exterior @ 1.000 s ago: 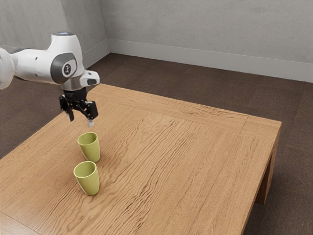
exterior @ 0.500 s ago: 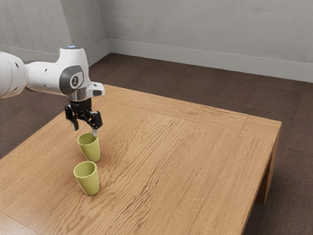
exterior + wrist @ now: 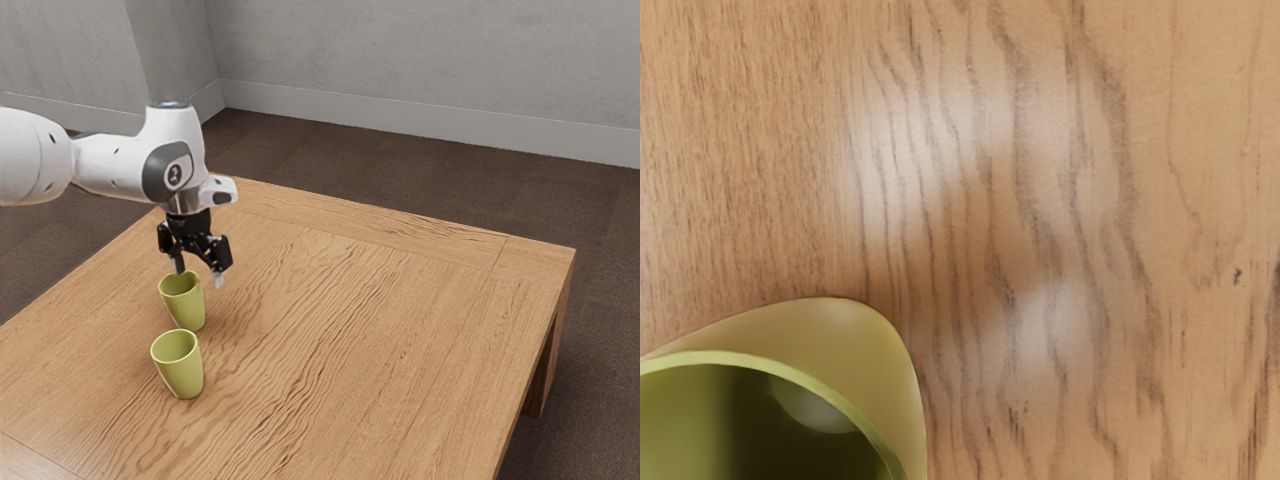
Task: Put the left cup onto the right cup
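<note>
No legible txt, labels, brands or nos. on anything here.

we see two light-green cups, both upright: the far cup (image 3: 182, 300) close behind the near cup (image 3: 177, 363), not touching.

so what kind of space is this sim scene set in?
Probably a bare, rendered indoor room: one wooden table, plain grey walls with a pale baseboard, and a dark, carpet-like floor.
</note>
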